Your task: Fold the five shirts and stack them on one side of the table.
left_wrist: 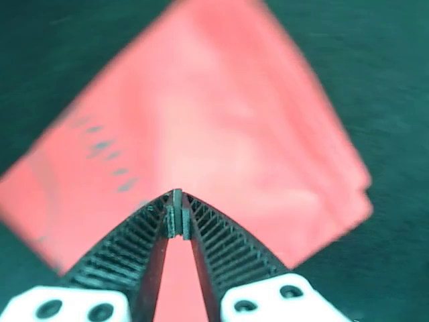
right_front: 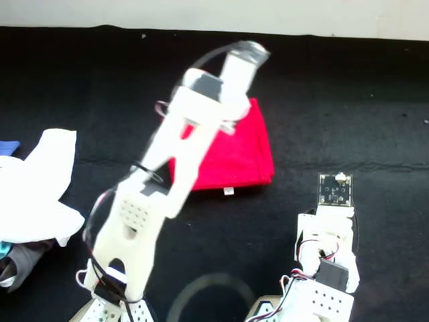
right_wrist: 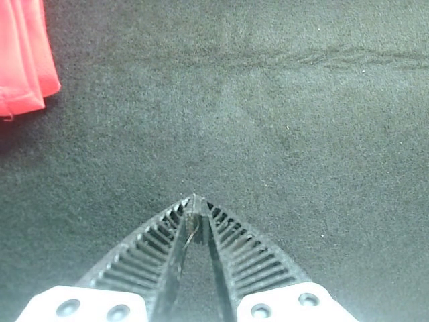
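A folded red shirt (right_front: 234,155) lies on the black table near the middle. My left arm stretches over it from the near left, and in the left wrist view my left gripper (left_wrist: 177,204) hangs shut and empty above the red shirt (left_wrist: 221,127). A heap of unfolded shirts (right_front: 37,191), mostly white with grey and blue showing, sits at the left edge. My right gripper (right_wrist: 194,204) is shut with nothing in it over bare black cloth, near the front right, with the red shirt's corner (right_wrist: 23,57) off to one side.
The black table cloth (right_front: 348,114) covers the whole surface, with open room at the back and right. The right arm's base (right_front: 325,268) sits at the front right. A pale wall strip runs along the far edge.
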